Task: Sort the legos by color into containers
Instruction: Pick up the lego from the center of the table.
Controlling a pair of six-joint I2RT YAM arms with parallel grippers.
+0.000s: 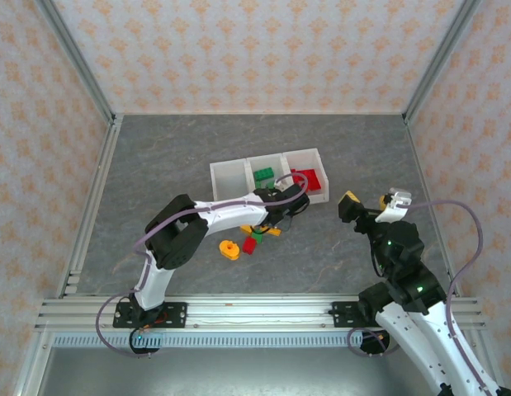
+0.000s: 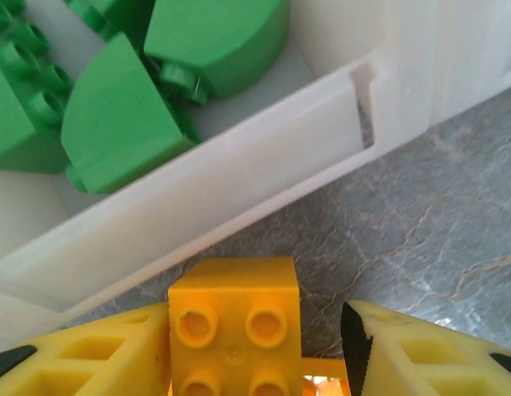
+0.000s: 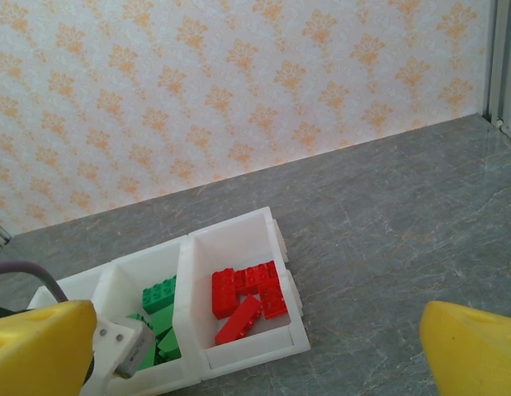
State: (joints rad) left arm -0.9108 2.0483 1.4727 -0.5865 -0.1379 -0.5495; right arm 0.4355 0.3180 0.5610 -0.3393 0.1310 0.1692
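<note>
Orange-yellow brick (image 2: pixel 234 330) just outside the containers' (image 2: pixel 238 173) wall, between the left gripper (image 2: pixel 255 334) fingers; clamped or not, cannot tell. Light, rigid, slick: pinch its flat sides. Right gripper (image 1: pixel 375 202) gapes wide.

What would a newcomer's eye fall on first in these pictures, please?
Probably the orange-yellow brick sitting between the left gripper's jaws, just outside the white bins' near wall. Next, the bright sorted colours: green bricks in the middle bin, red bricks in the right one, with a few loose bricks on the grey table beside the left arm.
</note>
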